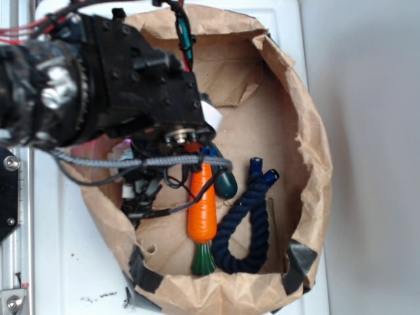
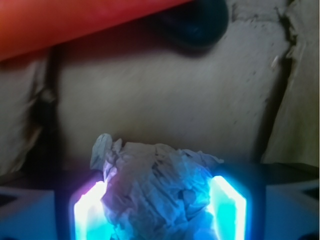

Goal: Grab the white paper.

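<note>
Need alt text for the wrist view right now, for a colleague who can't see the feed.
A crumpled wad of white paper sits between the gripper's two glowing fingers, filling the gap between them. Behind it lies the brown paper floor of the bag, with an orange carrot and a dark rounded object along the top edge.

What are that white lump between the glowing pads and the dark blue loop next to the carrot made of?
The white paper looks like thin matte tissue or paper: creased all over, with ragged edges. The blue loop seems to be twisted cotton-like rope: spiral strands show, with capped ends.
</note>
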`<state>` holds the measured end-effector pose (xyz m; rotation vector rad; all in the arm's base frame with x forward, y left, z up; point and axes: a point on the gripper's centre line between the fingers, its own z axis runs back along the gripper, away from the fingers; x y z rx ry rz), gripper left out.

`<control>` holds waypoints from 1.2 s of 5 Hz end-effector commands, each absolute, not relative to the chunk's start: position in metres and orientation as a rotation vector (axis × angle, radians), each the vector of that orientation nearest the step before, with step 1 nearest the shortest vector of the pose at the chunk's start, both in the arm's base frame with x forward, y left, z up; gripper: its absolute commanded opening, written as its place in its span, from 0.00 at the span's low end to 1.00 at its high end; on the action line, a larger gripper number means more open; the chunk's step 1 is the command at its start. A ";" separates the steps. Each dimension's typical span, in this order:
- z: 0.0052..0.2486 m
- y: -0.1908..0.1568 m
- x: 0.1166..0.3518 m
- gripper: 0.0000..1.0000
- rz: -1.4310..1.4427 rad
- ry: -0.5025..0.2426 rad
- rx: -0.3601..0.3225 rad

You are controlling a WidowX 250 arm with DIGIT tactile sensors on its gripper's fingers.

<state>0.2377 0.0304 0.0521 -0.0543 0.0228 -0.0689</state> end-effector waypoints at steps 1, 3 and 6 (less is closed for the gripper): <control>0.137 0.019 0.252 0.00 -0.025 -0.148 -0.118; 0.176 0.013 0.255 0.00 -0.030 -0.273 -0.103; 0.194 0.006 0.268 0.62 -0.041 -0.280 -0.011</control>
